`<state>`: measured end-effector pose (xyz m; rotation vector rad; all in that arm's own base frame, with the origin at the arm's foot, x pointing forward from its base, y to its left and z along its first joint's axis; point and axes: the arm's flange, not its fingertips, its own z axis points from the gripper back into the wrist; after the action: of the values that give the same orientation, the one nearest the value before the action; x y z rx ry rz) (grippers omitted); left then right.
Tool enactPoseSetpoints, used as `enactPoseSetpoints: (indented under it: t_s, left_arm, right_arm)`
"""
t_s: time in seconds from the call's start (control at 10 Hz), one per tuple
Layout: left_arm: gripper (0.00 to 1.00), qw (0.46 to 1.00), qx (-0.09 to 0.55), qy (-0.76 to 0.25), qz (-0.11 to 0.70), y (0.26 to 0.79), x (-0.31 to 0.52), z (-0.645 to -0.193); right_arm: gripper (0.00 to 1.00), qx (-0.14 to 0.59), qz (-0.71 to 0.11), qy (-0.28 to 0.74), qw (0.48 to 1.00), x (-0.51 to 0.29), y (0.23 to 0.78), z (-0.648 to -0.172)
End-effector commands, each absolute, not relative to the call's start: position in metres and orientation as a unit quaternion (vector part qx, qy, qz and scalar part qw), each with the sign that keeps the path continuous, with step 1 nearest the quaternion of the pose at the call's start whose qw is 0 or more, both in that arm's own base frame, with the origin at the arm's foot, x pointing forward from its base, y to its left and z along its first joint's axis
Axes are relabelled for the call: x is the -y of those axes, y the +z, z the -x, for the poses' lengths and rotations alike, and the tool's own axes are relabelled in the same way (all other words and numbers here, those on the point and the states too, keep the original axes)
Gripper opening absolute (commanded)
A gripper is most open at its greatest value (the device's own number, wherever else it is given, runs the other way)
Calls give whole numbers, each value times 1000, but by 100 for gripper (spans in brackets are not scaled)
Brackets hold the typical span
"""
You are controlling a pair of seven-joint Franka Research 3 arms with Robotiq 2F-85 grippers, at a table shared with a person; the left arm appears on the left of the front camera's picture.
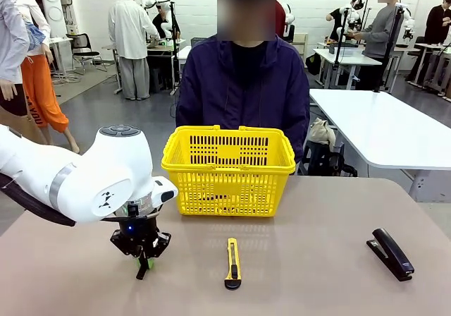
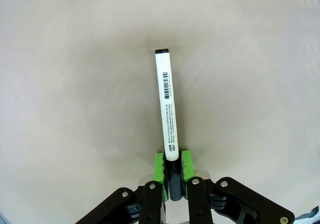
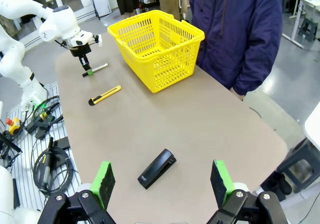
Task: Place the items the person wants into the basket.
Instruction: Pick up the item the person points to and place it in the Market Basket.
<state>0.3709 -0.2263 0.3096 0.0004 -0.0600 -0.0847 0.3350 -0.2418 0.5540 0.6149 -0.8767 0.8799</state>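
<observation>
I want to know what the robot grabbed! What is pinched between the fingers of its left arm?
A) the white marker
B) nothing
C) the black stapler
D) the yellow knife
A: in the left wrist view the green fingers are shut on the black cap end of the white marker.

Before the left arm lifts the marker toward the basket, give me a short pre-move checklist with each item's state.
1. Left gripper shut on the white marker: ok.
2. Grip placement: at the capped end, not mid-barrel; the marker may tilt: not ok.
3. Marker off the table: not ok, it lies flat.
4. Yellow basket upright, opening unobstructed: ok.
5. Right gripper open, away from the path: ok.
6. Person's hands clear of the basket: cannot tell.
</observation>
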Motion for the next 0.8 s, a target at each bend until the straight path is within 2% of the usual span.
enactPoseSetpoints:
  t_s: [0.0, 0.2, 0.5, 0.7]
  left_arm:
    - [0, 999, 29, -36, -15, 306, 224, -370]
    - [0, 998, 33, -60, 1, 366, 207, -361]
    - [0, 992, 43, -114, -14, 497, 183, -327]
    - [0, 989, 45, -138, -4, 548, 173, -312]
  right_arm:
    - [100, 417, -287, 408, 760, 242, 553, -337]
    - [100, 417, -287, 408, 760, 242, 553, -337]
    - [100, 417, -287, 408, 760, 242, 553, -337]
    - [100, 417, -287, 408, 760, 242, 553, -337]
